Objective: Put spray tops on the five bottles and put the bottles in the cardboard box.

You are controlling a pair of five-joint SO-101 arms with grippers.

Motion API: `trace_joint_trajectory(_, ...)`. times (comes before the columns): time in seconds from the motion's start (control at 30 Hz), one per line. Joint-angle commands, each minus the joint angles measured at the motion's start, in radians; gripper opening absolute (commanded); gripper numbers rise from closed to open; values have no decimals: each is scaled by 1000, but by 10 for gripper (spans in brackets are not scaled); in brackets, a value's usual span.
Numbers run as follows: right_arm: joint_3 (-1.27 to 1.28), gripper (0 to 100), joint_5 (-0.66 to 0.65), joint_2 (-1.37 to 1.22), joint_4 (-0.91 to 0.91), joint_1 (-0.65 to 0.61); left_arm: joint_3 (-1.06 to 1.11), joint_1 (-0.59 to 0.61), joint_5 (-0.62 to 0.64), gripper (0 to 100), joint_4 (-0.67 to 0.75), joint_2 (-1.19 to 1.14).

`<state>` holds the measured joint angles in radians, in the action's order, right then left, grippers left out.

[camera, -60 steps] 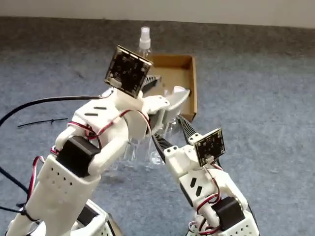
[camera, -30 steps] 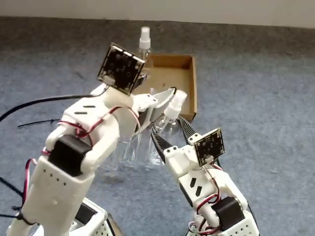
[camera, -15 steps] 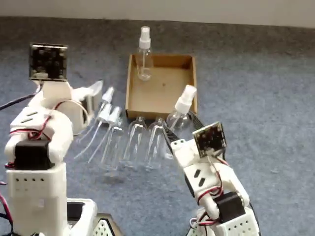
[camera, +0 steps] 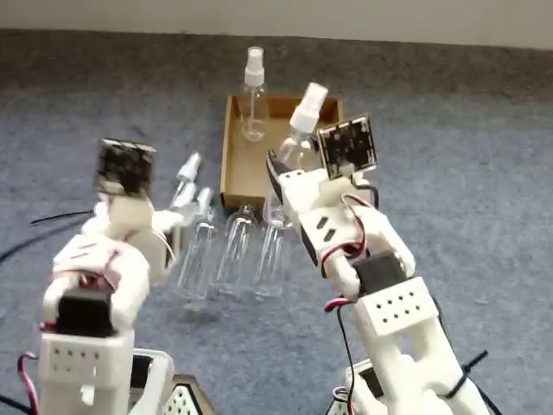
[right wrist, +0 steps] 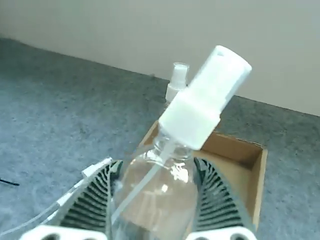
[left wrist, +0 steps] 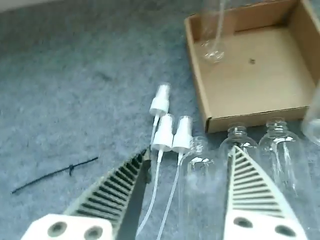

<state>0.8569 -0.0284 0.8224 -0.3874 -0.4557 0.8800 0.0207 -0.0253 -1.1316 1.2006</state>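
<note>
My right gripper is shut on a clear bottle with a white spray top, held tilted above the cardboard box. Another capped bottle stands in the box's far left corner. Three uncapped bottles lie side by side on the carpet in front of the box. Three loose spray tops lie just left of them. My left gripper hangs open above the spray tops and the leftmost bottle, with nothing between its fingers.
A black zip tie lies on the grey carpet to the left of the spray tops. A black cable runs along the left side. A pale wall rises behind the box.
The right arm has lifted the capped bottle from in front of the box to above it. The left arm pulled back left and now hangs over the loose spray tops.
</note>
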Motion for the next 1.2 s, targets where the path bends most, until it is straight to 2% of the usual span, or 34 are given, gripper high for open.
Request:
trace_joint_trajectory(0.0, -84, 4, 20, -27, 22, -70, 130, -171, -20, 287, 46, 251)
trace_joint_trajectory(0.17, -88, 4, 20, -41, 19, -156, 314, -259, -23, 306, 164, 401)
trace_joint_trajectory(0.43, -104, 4, 21, -31, -110, -245, 348, -259, -25, 306, 169, 423)
trace_joint_trajectory(0.73, -231, 4, 20, -31, -300, -242, 415, -191, -25, 305, 229, 424)
trace_joint_trajectory(1.07, -232, 4, 14, -45, -292, -237, 418, -196, -25, 305, 227, 433)
trace_joint_trajectory(1.17, -236, 4, -6, -79, -209, -205, 414, -196, -23, 305, 227, 433)
